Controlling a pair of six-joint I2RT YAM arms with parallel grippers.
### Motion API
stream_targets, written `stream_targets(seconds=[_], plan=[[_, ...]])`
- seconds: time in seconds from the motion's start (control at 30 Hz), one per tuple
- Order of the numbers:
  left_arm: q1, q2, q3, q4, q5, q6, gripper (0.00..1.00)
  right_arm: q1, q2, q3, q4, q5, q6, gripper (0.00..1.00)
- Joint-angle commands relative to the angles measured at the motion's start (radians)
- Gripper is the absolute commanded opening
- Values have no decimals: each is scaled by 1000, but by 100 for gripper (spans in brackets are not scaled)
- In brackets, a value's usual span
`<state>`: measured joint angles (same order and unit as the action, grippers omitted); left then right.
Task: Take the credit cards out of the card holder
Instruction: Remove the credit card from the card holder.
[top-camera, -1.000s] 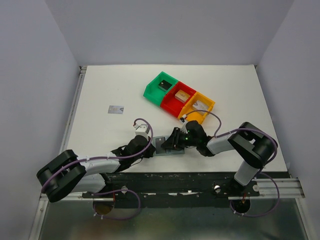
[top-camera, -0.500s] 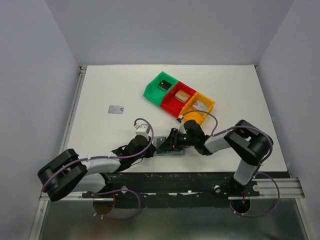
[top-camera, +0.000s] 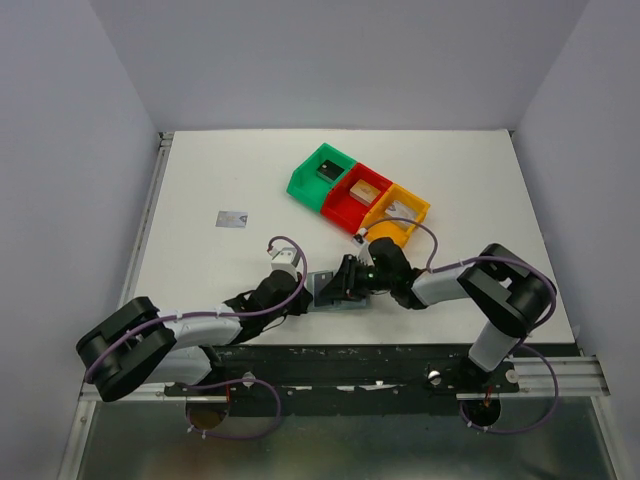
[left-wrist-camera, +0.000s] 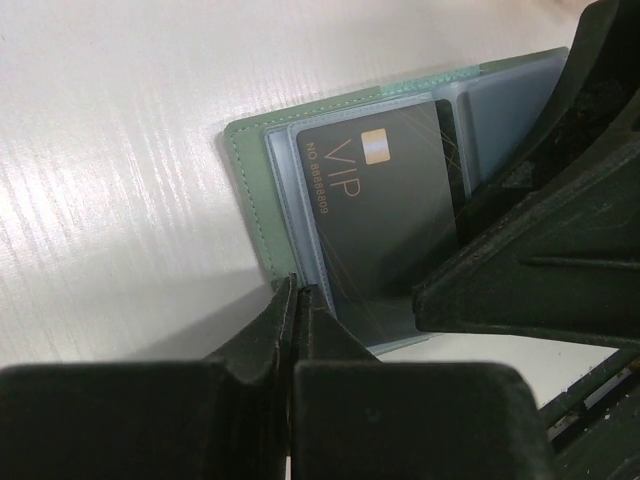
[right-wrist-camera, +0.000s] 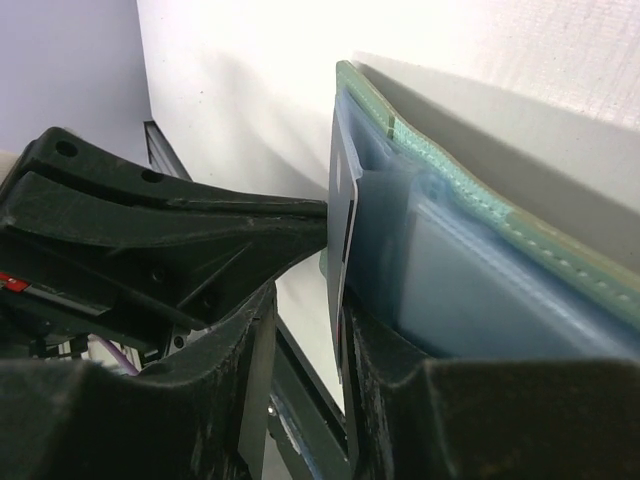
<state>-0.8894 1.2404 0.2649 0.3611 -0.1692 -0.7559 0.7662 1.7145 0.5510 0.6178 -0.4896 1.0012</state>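
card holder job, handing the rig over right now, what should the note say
Hands: left hand shut, tips at the card holder's corner. Right hand open around the black card's edge, no grip yet.
Things: card holder open on the table, black card in its slot.
Done: silver card out on the table.
Left: grip the black card, pull it free.

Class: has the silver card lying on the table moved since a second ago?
No. The silver card sits at the same spot left of the green bin.
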Motion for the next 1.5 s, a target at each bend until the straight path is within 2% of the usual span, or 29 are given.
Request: stream_targets(seconds=[0.0, 0.8, 1.47], plan=[[3, 47, -35, -94, 28, -20, 0, 4, -41, 3, -24, 17, -21, 38], [14, 54, -46, -108, 17, -52, 0, -5, -139, -22, -161, 68, -65, 36], [17, 62, -55, -105, 14, -63, 0, -19, -202, -59, -197, 103, -73, 31]])
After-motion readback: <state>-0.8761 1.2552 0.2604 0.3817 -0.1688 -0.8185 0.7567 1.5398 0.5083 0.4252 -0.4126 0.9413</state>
